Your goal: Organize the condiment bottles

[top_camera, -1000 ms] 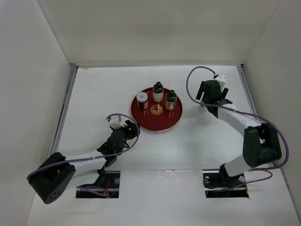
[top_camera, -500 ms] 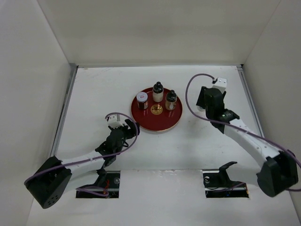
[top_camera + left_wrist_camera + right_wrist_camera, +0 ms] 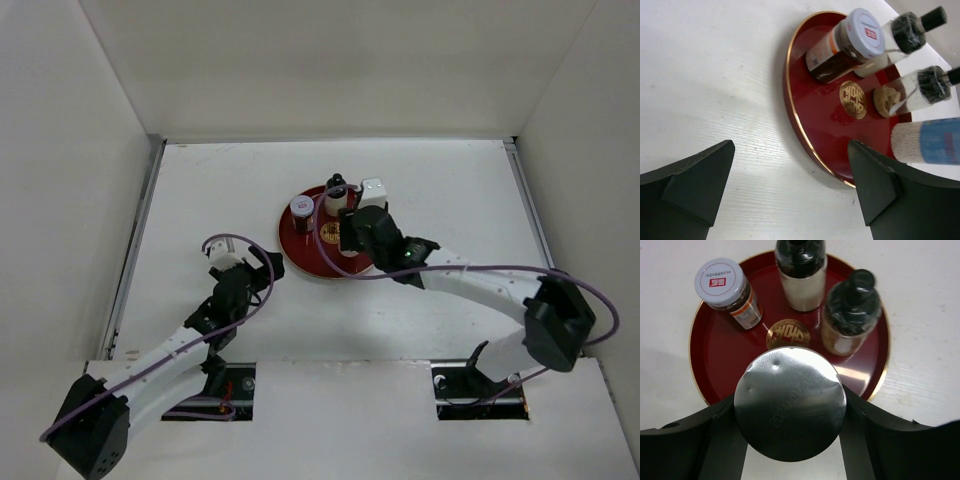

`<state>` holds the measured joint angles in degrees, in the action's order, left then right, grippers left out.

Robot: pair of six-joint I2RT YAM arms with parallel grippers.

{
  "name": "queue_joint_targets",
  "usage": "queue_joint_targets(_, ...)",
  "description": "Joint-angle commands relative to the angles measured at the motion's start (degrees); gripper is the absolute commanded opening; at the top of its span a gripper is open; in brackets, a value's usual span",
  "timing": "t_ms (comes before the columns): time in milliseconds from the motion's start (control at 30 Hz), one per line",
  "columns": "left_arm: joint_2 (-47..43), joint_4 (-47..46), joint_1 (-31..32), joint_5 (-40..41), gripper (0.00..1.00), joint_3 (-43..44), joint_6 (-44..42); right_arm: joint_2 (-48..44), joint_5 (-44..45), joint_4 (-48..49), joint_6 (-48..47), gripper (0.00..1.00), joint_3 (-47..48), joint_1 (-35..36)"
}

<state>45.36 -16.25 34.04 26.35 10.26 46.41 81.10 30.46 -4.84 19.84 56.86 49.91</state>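
A round red tray (image 3: pixel 300 255) holds a dark jar with a pale lid (image 3: pixel 301 211) and a pale black-capped bottle (image 3: pixel 337 192). My right gripper (image 3: pixel 350 238) is over the tray's near half, shut on a white cylinder (image 3: pixel 790 402) whose silver end faces the wrist camera. The brown dark-lidded jar (image 3: pixel 852 315) stands just beyond it, beside the pale bottle (image 3: pixel 801 275) and the lidded jar (image 3: pixel 722 287). Left of the tray, my left gripper (image 3: pixel 266 262) is low over the table and open, with nothing between its fingers. The cylinder (image 3: pixel 927 141) shows a blue label.
White walls close in the table on the left, back and right. The tray (image 3: pixel 815 115) has a gold rim and a gold emblem (image 3: pixel 853 99) at its middle. Bare white table lies left of and in front of the tray.
My right arm swung left from the table's right side to over the tray, its jaws closing on the white cylinder. My left gripper opened wide and shifted slightly left.
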Motion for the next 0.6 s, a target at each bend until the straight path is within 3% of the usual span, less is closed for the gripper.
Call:
queue_joint_targets(0, -2.55, 4.73, -1.83, -0.33, 1.00, 0.20, 2.80, 5.71, -1.45, 11.78, -1.81, 0.57, 6.67, 0.58)
queue_joint_targets(133, -3.88, 7.89, -3.67, -2.17, 1.00, 0.02, 3.16, 13.10, -1.10, 12.57, -2.87, 0.58, 9.14, 1.63)
queue_joint_targets(267, -3.62, 11.06, -4.91, -2.62, 1.00, 0.90, 2.72, 15.58, -0.84, 12.84, -2.61, 0.73, 8.71, 2.34)
queue_joint_targets(333, -2.65, 12.20, -5.43, -2.53, 1.00, 1.42, 2.63, 15.14, -0.23, 12.93, -2.52, 0.85, 8.09, 2.43)
queue_joint_targets(467, -1.95, 14.31, -5.87, -2.18, 1.00, 2.65, 2.54, 11.20, -0.05, 12.75, -2.87, 0.98, 7.39, 2.51)
queue_joint_targets(567, -0.72, 17.38, -5.96, -0.78, 1.00, 5.20, 2.28, 5.32, 0.04, 12.84, -4.01, 1.00, 6.16, 2.86)
